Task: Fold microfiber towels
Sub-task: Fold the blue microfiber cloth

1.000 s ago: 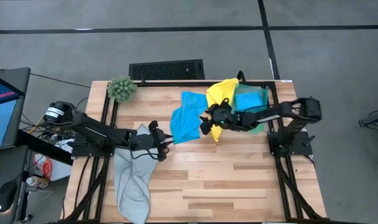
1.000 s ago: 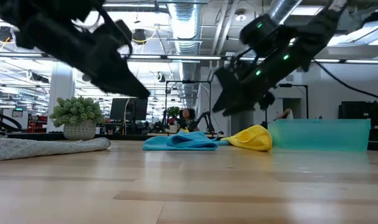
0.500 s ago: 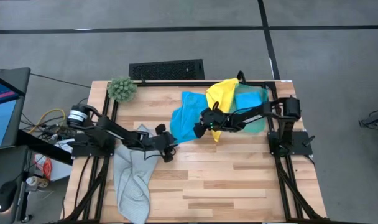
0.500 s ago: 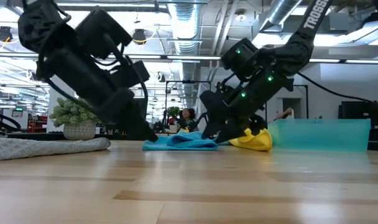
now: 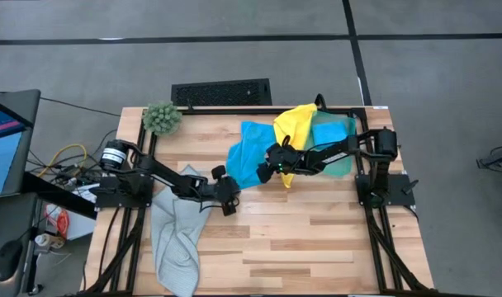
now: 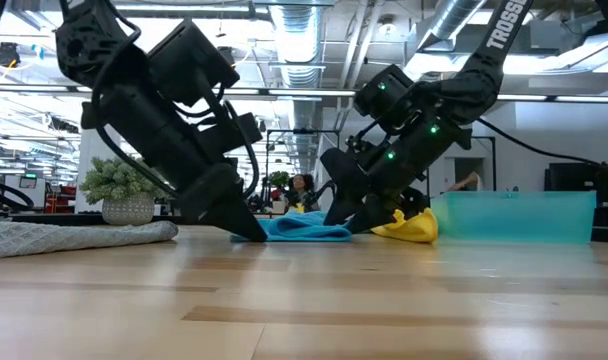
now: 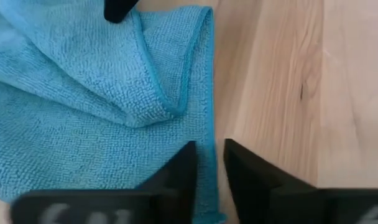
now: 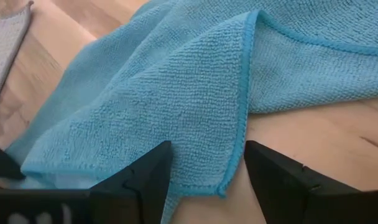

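Left gripper (image 5: 227, 200): down at the near corner of the blue towel (image 5: 249, 161); in its wrist view the two dark fingers (image 7: 176, 180) straddle the towel's hem with only a narrow gap between them, so they look nearly pinched on the edge, though a firm hold cannot be confirmed.
Right gripper (image 5: 272, 165): lowered onto the same blue towel from the other side, fingers (image 8: 145, 177) spread wide over a folded-over corner, nothing clamped.
Blue towel: crumpled and partly doubled over on the wooden table (image 5: 317, 239), near the middle-back.
Yellow towel (image 5: 294, 124): bunched beside the blue one, unfolded.
Teal bin (image 5: 333, 136): stands at the back right, partly under the right arm.
Grey towel (image 5: 175, 243): spread loosely at the table's left, hanging over the front edge.
Progress: early, by my judgement; no towel outside the teal bin shows a tidy finished fold, and all of those are left to do.
Hidden: the low view hides both fingertips' contact behind the arms; the fold state of the blue towel in the teal bin is unclear.
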Controlling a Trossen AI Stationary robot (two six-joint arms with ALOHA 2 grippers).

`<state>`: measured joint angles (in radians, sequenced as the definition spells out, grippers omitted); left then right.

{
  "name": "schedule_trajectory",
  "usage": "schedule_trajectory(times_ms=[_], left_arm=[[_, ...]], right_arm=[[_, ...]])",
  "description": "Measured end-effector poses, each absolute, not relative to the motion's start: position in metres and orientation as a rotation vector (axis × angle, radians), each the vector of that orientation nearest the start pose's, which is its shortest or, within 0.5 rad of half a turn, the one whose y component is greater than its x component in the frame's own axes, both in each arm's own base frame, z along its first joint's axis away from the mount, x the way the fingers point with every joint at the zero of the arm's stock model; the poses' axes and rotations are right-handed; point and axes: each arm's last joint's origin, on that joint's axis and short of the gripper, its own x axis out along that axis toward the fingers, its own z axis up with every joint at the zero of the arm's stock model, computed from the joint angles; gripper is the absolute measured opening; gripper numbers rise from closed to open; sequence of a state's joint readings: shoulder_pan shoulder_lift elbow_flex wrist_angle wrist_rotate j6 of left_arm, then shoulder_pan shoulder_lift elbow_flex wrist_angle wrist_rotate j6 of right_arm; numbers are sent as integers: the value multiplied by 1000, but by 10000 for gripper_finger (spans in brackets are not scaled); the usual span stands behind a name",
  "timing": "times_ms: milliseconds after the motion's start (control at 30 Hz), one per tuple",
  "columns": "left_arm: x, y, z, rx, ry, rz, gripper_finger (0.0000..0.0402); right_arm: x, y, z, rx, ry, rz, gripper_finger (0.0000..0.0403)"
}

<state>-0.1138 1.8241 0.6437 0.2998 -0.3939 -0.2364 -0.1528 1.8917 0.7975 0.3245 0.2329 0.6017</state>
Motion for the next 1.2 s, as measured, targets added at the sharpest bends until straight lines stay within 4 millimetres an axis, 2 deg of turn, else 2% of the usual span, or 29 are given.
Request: schedule_trajectory(times_ms=[67, 200, 300, 433, 467, 667, 833, 900, 1000, 1200], left_arm=[[295, -22, 82, -11, 818, 352, 19], [295, -22, 82, -34, 810, 377, 6], [295, -22, 82, -54, 806, 387, 3], [297, -27, 84, -54, 806, 392, 2], [298, -28, 85, -53, 810, 396, 1], [307, -43, 102, -1, 883, 419, 0], [302, -62, 129, 90, 990, 432, 0], [299, -70, 144, 114, 991, 445, 0], [289, -82, 155, 147, 1019, 457, 0], [266, -105, 177, 106, 1004, 441, 0]], right_arm=[[333, -58, 97, 534, 639, -586, 224], [332, -55, 104, 541, 629, -568, 191], [333, -51, 119, 542, 584, -543, 132], [330, -46, 143, 537, 523, -511, 29], [329, -45, 151, 532, 501, -502, 17], [314, -30, 199, 507, 398, -472, 9], [286, -12, 233, 433, 391, -540, 9], [274, -3, 240, 418, 410, -564, 6], [258, 14, 249, 422, 431, -560, 5], [232, 56, 242, 472, 569, -522, 6]])
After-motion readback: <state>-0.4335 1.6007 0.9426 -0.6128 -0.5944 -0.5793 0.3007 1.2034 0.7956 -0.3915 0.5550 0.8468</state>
